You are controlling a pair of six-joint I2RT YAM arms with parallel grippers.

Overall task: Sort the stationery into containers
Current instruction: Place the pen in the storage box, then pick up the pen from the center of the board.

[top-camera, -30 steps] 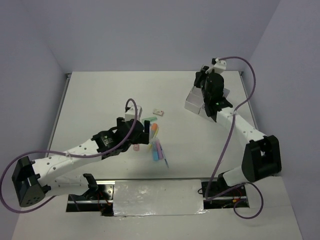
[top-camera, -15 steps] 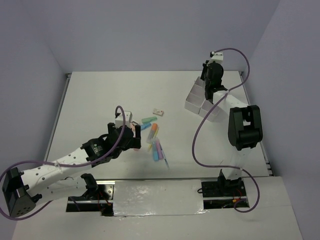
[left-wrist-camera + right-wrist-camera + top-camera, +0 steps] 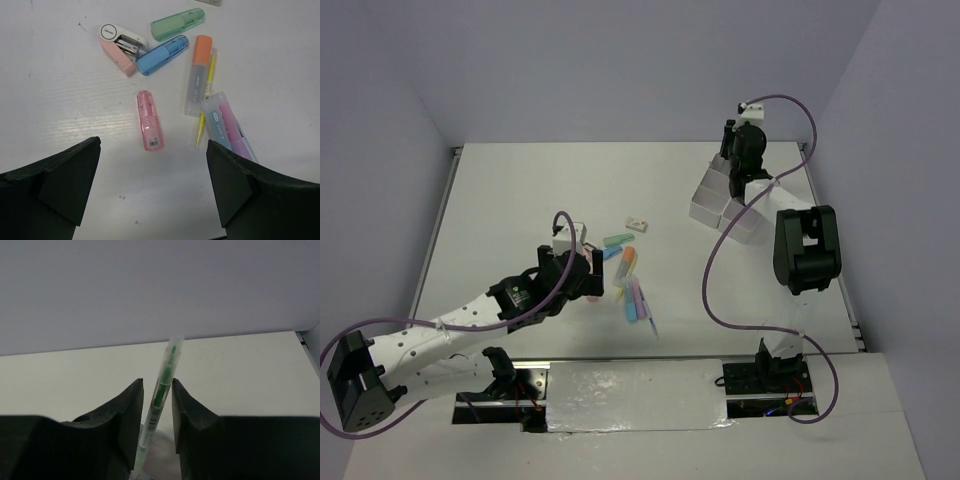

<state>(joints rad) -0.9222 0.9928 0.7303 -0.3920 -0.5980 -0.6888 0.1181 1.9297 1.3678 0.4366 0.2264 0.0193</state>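
Left wrist cam: left gripper [image 3: 152,167] was wide open and empty, hovering over the loose pile on the table [image 3: 55,100]. A pink marker [image 3: 150,120] lay just ahead of the gap between the fingers. The stapler [image 3: 120,47] touched the blue marker [image 3: 161,55], with the green marker [image 3: 178,24] just beyond. The orange marker [image 3: 197,75] lay beside a thin yellow pen [image 3: 206,95]. To their right, a pale blue marker [image 3: 216,125] and a second pink one sat side by side.

Right wrist cam: right gripper [image 3: 156,395] was opening, letting go of a green pen [image 3: 165,370], slightly tilted, its end sticking out past the fingers.

Top cam: right gripper was over the far side of the tray [image 3: 705,207] at far right, well apart from the pile. Couldn't tell the tray's contents.
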